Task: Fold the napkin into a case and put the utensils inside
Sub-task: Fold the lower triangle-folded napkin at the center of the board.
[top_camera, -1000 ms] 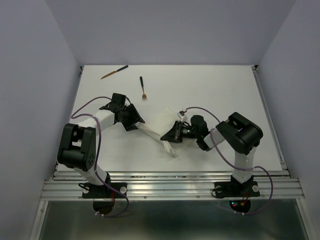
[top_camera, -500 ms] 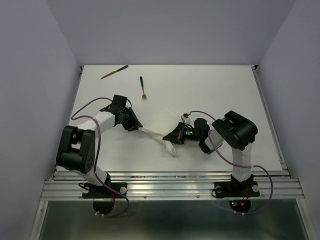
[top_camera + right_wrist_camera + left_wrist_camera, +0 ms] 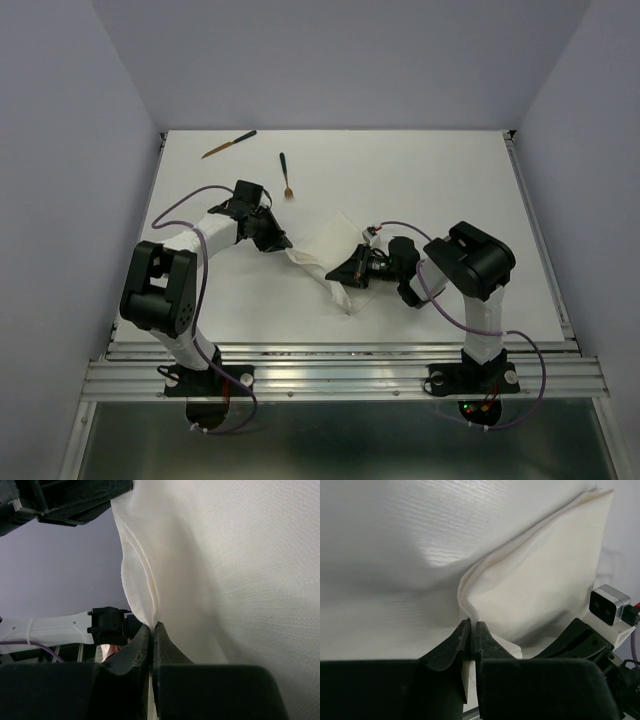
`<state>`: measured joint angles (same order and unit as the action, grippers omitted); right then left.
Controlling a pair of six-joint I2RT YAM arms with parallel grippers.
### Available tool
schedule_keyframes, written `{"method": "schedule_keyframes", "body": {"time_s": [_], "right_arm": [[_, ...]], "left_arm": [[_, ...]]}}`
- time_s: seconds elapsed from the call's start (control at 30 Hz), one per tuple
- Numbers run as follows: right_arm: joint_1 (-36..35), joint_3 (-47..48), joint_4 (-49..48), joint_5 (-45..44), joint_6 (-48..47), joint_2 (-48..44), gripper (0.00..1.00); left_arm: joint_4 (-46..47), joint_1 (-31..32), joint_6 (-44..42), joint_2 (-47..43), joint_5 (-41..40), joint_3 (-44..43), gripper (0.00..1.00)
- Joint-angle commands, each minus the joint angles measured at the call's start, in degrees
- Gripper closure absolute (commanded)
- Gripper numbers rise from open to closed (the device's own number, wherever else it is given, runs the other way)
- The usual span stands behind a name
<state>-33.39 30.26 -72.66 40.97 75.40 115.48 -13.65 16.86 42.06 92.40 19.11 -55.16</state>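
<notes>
The white napkin lies crumpled mid-table, stretched between both grippers. My left gripper is shut on its left edge; in the left wrist view its jaws pinch a raised fold of the napkin. My right gripper is shut on the middle of the near-left edge; in the right wrist view its jaws clamp a ridge of the napkin. Two utensils lie apart at the far left: a knife-like one and a fork. No case shows.
The white table is walled at the back and both sides. A metal rail runs along the near edge. Purple cables loop along both arms. The right arm's elbow stands over the table's right half.
The left gripper has shut on the napkin's left edge and shifted right and slightly farther. The right gripper kept its grip and drew back a little, and the napkin bunched up.
</notes>
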Motion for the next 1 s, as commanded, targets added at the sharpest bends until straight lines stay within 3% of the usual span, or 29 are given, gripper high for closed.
{"method": "schedule_keyframes", "body": {"time_s": [0.0,0.33,0.43,0.47,0.57,0.63,0.77,0.97], "right_arm": [[0.3,-0.3,-6.9,0.3,-0.6,0.2,0.99],[0.3,0.3,-5.7,0.7,-1.7,0.2,0.99],[0.3,1.5,5.8,0.0,-7.7,-3.1,0.84],[0.3,2.6,10.0,-1.0,-12.8,-5.9,0.74],[0.3,6.0,25.8,-4.4,-23.4,-10.3,0.66],[-0.4,8.2,36.3,-7.8,-28.4,-13.5,0.55],[-2.8,13.5,49.2,-14.0,-39.9,-16.4,0.38],[-11.6,21.3,61.1,-27.3,-50.2,-17.3,0.23]], "left_arm": [[-1.6,0.8,0.7,1.6,1.0,-4.1,1.0],[-4.1,1.5,2.6,5.2,-0.3,-8.6,1.0],[-5.2,1.6,2.8,5.3,-1.5,-9.0,1.0],[-5.7,1.6,3.0,5.2,-2.1,-8.9,1.0],[-5.6,1.6,4.0,4.7,-2.8,-8.3,1.0],[-5.6,1.6,4.9,4.5,-3.0,-7.8,1.0],[-5.5,1.9,6.3,3.7,-3.4,-7.2,1.0],[-5.7,2.4,7.2,3.5,-3.6,-7.0,1.0]]}}
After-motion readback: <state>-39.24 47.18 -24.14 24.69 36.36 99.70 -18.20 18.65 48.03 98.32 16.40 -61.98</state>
